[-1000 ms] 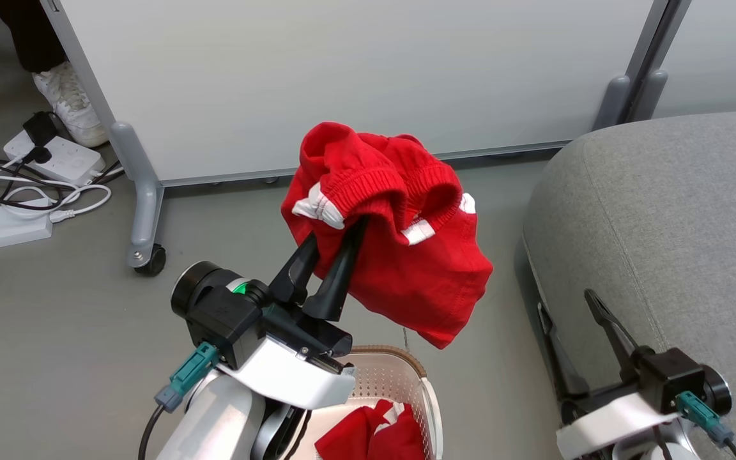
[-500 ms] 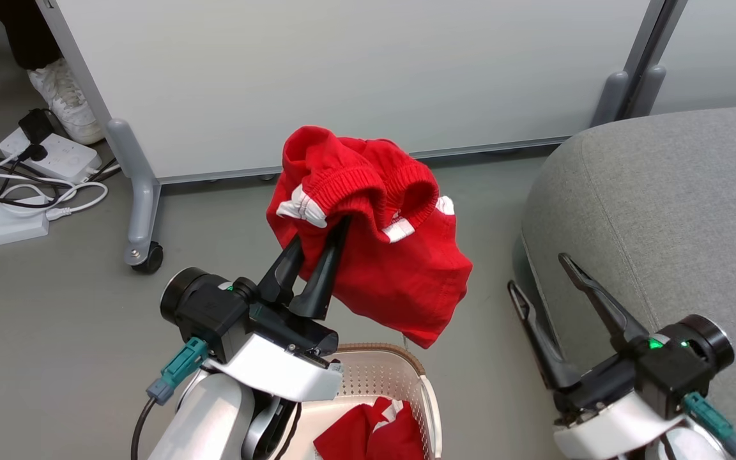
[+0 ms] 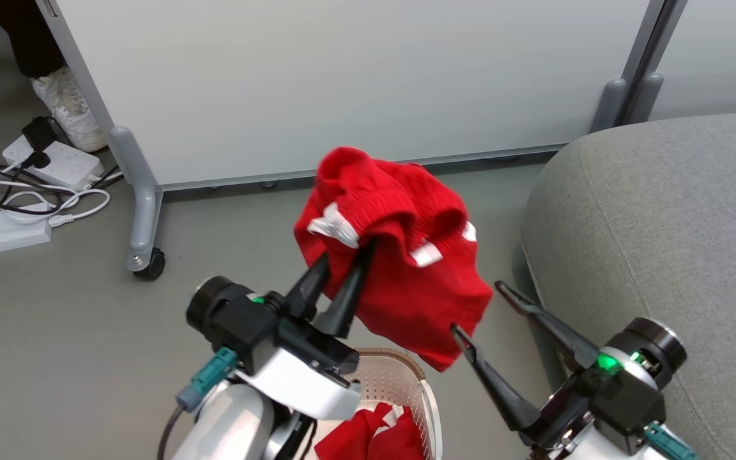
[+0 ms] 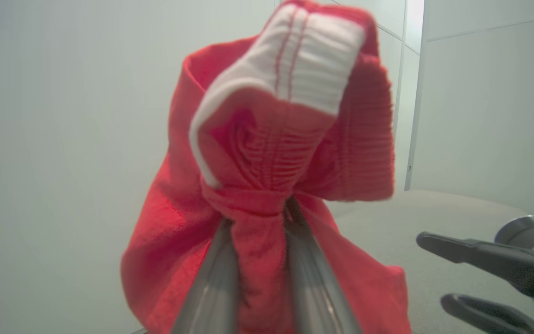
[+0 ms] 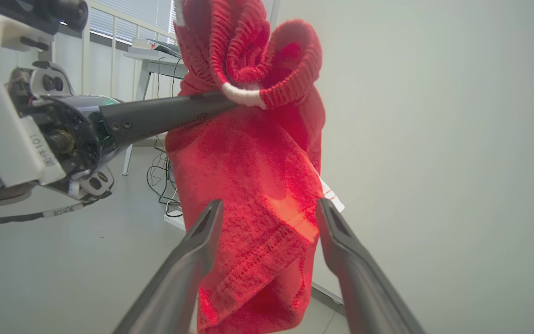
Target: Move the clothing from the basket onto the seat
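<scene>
A red knit piece of clothing (image 3: 400,255) with white trim hangs in the air above the basket (image 3: 400,377). My left gripper (image 3: 345,255) is shut on a bunched fold of it (image 4: 257,208). My right gripper (image 3: 476,310) stands open at the garment's lower right corner, its fingers either side of the hanging cloth (image 5: 257,222) without pinching it. More red clothing (image 3: 374,437) lies in the cream basket at the bottom edge. The grey seat (image 3: 662,223) is at the right.
A white partition panel (image 3: 342,83) on grey wheeled feet (image 3: 141,255) stands behind. Power strips and cables (image 3: 16,191) lie on the floor at the left, beside a person's white shoe (image 3: 68,108). Grey floor lies between basket and seat.
My right gripper has swung left from beside the seat up to the garment's lower corner. My left gripper with the clothing has shifted slightly right and down in view.
</scene>
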